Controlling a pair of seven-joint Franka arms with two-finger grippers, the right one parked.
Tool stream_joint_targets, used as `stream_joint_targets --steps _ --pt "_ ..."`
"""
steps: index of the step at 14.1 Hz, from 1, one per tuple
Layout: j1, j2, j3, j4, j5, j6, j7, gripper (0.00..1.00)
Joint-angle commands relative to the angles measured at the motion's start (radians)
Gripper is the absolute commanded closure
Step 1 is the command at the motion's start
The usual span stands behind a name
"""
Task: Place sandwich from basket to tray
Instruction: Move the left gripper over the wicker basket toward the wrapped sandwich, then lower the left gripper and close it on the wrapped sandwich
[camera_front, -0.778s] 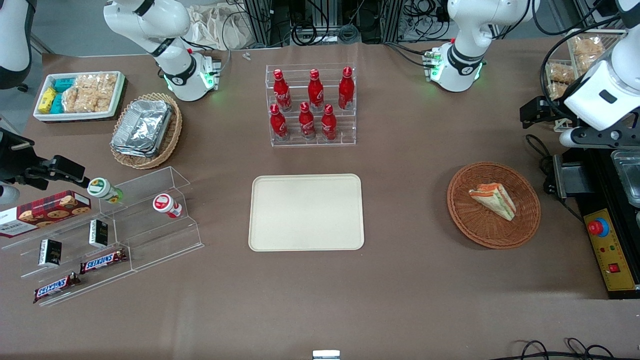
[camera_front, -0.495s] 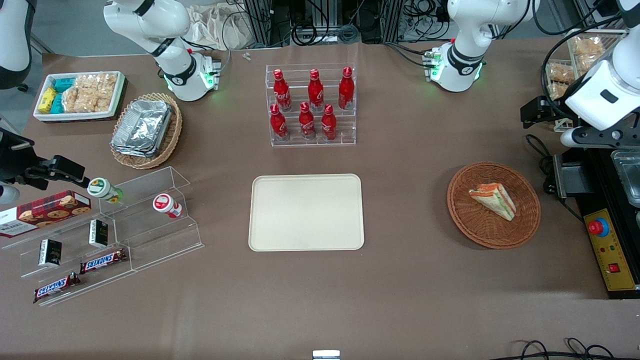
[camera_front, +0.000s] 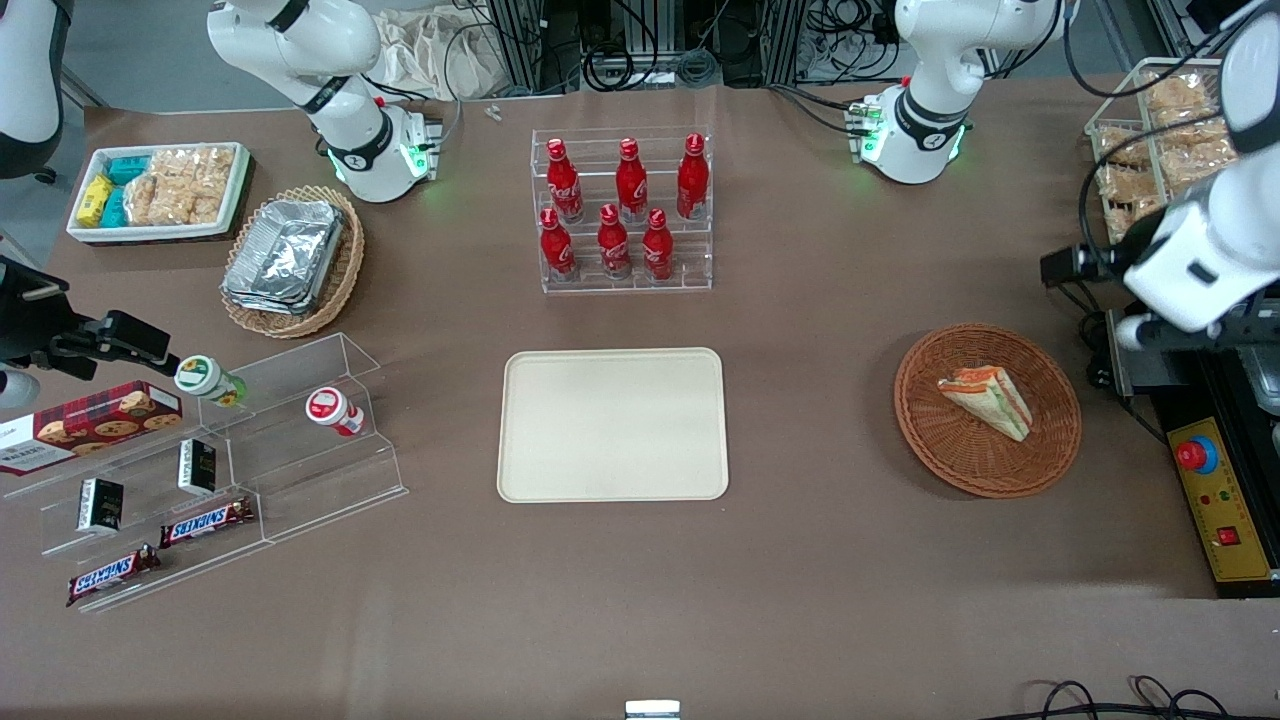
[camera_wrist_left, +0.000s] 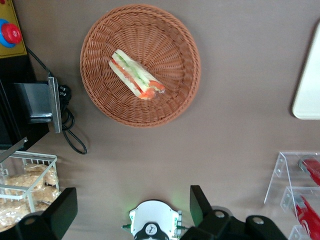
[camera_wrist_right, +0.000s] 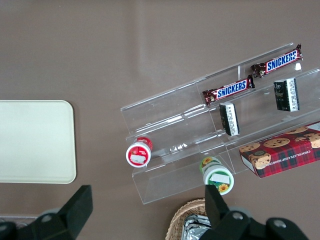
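Note:
The sandwich (camera_front: 986, 399) (camera_wrist_left: 135, 75), a pale wedge with orange-red and green stripes, lies in the round reddish-brown wicker basket (camera_front: 1040, 460) (camera_wrist_left: 170, 35) toward the working arm's end of the table. The cream tray (camera_front: 612, 424) (camera_wrist_left: 307, 80) lies bare at the table's middle. My left gripper (camera_front: 1072, 265) (camera_wrist_left: 131, 211) hangs high above the table, beside the basket and a little farther from the front camera. Its black fingers (camera_wrist_left: 200, 204) stand wide apart with nothing between them.
A clear rack of red bottles (camera_front: 625, 212) stands farther from the front camera than the tray. A wire rack of snack bags (camera_front: 1160, 140) and a yellow control box with a red button (camera_front: 1197, 455) sit at the working arm's end. Cables (camera_front: 1085, 300) lie near the basket.
My left arm has swung nearer the front camera, toward the basket, uncovering more of the wire snack rack. The sandwich, basket and tray have not moved.

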Motion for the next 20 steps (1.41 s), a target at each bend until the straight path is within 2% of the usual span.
stream_joint_targets --steps 1,4,10,19,20 --pt "0.051 0.024 -0.009 -0.092 0.006 0.070 -0.112 0.00" --pt "0.055 0.083 -0.009 -0.190 0.006 0.207 -0.303 0.00" --pt "0.054 0.228 -0.009 -0.288 0.016 0.439 -0.693 0.00" --pt "0.092 0.229 -0.004 -0.555 0.006 0.797 -0.775 0.00" --pt "0.098 0.235 -0.004 -0.554 0.006 0.809 -0.775 0.07"
